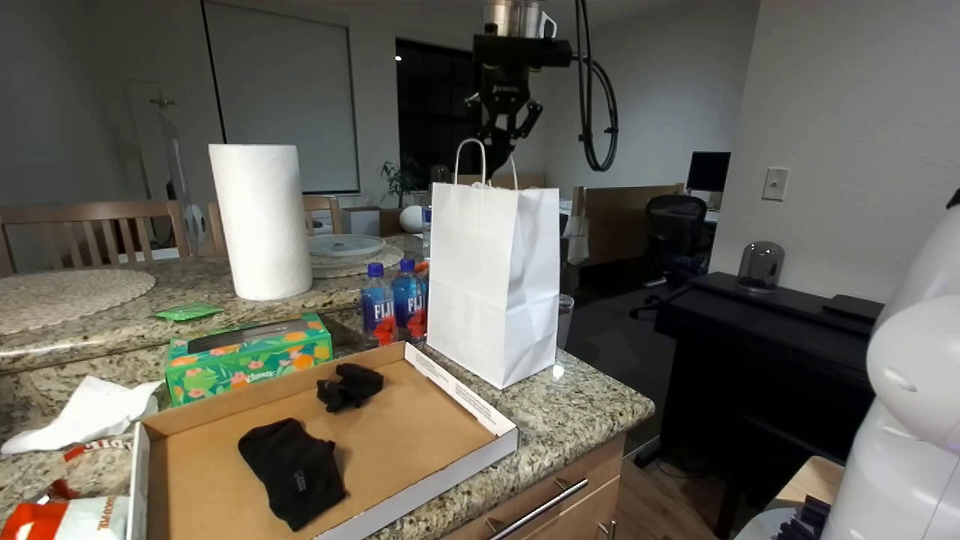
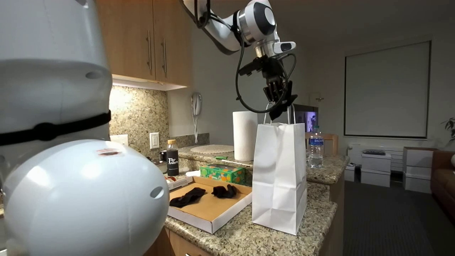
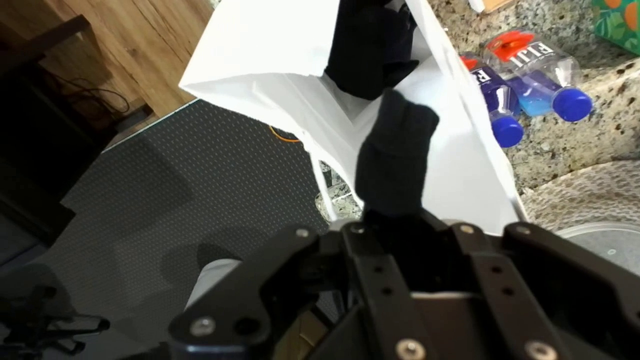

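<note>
My gripper (image 1: 499, 136) is shut on a black sock-like cloth (image 3: 395, 155), above the open top of a white paper bag (image 1: 480, 277). The cloth hangs down between the bag's handles, and it also shows in an exterior view (image 2: 278, 111). The fingertips are dark and partly hidden by the cloth in the wrist view. The bag stands upright on the granite counter, and it also shows in an exterior view (image 2: 275, 174). More black cloth (image 3: 367, 50) lies inside the bag. Two black cloth pieces (image 1: 296, 472) (image 1: 350, 386) lie in a shallow cardboard box (image 1: 420, 442).
Two blue-capped water bottles (image 1: 377, 304) stand beside the bag. A green tissue box (image 1: 251, 356) is behind the cardboard box. A paper towel roll (image 1: 262, 221) and a clear bottle (image 2: 316, 147) stand on the raised ledge. The counter edge (image 1: 637, 409) is near the bag.
</note>
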Robot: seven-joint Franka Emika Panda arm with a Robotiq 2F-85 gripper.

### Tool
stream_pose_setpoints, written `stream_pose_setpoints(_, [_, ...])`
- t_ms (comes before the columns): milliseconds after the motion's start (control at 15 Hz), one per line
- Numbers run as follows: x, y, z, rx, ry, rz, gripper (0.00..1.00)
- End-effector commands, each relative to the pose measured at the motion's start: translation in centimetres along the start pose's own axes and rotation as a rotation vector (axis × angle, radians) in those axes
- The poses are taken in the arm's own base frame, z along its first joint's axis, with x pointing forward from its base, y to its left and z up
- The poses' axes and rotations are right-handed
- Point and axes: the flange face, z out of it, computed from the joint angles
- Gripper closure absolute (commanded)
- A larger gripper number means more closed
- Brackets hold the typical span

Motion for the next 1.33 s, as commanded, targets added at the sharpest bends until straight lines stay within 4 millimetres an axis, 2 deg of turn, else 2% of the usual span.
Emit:
stream_pose_setpoints(0, [-0.3,-0.2,-0.3,-0.018,0.027,0.028,0.63])
stream_pose_setpoints(467, [-0.8,0.1,-1.4,-0.027,0.053,0.049,0.2])
stream_pose_setpoints(667, [-1.4,-0.1,-2.8,-0.023,0.075,0.037,0.02])
stream_pose_setpoints(867, [-2.7,-0.9,-5.9,0.016,0.093,-0.008,0.0])
stream_pose_setpoints(1000, [-4.6,-2.2,-8.5,0.047,0.096,-0.082,0.0])
stream_pose_setpoints(1133, [-7.3,-4.4,-10.3,0.089,0.068,-0.202,0.0])
stream_pose_setpoints(1267, [-10.3,-6.9,-10.7,0.118,0.017,-0.295,0.0])
